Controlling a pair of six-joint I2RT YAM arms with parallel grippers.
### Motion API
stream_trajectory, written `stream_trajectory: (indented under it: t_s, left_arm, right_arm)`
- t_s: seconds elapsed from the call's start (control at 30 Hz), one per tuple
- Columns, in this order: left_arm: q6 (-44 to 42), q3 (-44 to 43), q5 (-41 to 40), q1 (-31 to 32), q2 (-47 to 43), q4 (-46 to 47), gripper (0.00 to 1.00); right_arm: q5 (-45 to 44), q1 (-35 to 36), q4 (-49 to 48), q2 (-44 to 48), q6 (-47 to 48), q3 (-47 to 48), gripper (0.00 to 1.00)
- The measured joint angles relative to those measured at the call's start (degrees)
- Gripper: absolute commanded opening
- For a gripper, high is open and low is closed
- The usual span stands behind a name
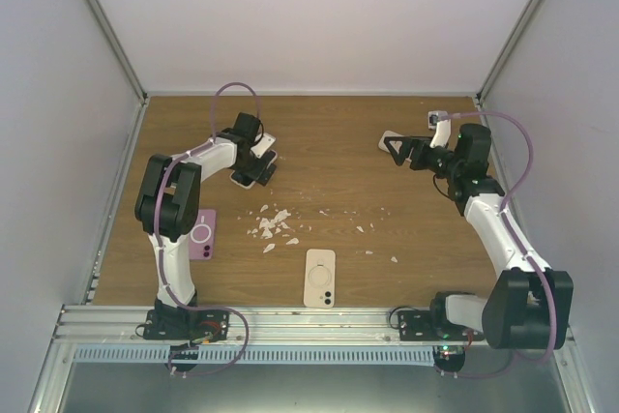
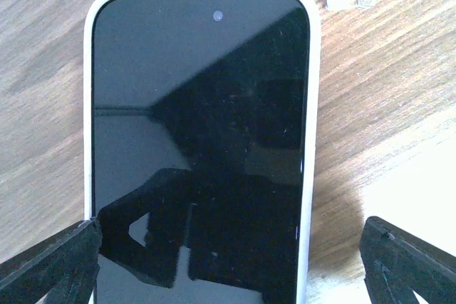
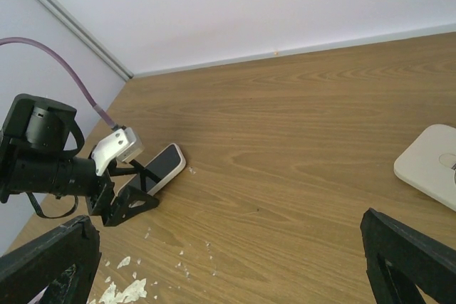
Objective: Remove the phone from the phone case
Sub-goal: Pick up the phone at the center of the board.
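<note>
The phone (image 2: 199, 140) is seated in its phone case (image 2: 314, 69), screen up, and is laid flat on the table (image 1: 338, 142) in the far left part. The left gripper (image 2: 228, 268) is held over one end of it, with a finger at each side. Scraps (image 1: 273, 226) are scattered at the middle of the table, nearer than the phone. A second phone case (image 1: 203, 234) is laid at the left, just beside the left arm. A third phone case (image 1: 320, 278) is laid at the middle of the near edge, between the two bases. A flat pad (image 1: 387, 138) is laid at the far right, just beside the right gripper (image 1: 398, 150).

White scraps (image 1: 276, 221) scattered on wooden table (image 1: 334, 142).
</note>
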State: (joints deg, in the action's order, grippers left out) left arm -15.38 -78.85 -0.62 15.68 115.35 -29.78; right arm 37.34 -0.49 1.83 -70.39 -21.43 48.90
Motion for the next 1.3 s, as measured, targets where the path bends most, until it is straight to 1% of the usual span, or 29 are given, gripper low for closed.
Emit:
stream_trajectory:
  t_s: [0.4,0.77,1.0,1.2,1.3]
  left_arm:
    - [-0.07,1.11,-2.51,-0.02,-1.27,1.66,0.99]
    - [-0.13,0.59,-3.65,-0.66,-0.61,1.62,0.99]
    - [-0.46,-2.25,0.59,-2.47,2.01,0.46,0.99]
    - [-0.61,-2.84,4.22,-3.48,2.89,0.26,0.99]
    - [-0.68,-2.84,4.7,-3.52,2.99,0.31,0.95]
  right_arm:
    - [0.0,0.0,-1.73,0.0,-0.07,-0.39,1.0]
    - [0.0,0.0,-1.92,0.76,-0.04,-1.29,1.0]
    - [0.02,0.0,-1.95,0.76,-0.04,-1.31,1.0]
    - [0.07,0.0,-1.92,0.72,-0.07,-1.31,1.0]
    - [0.37,0.0,-1.95,-0.22,-0.17,-1.09,1.0]
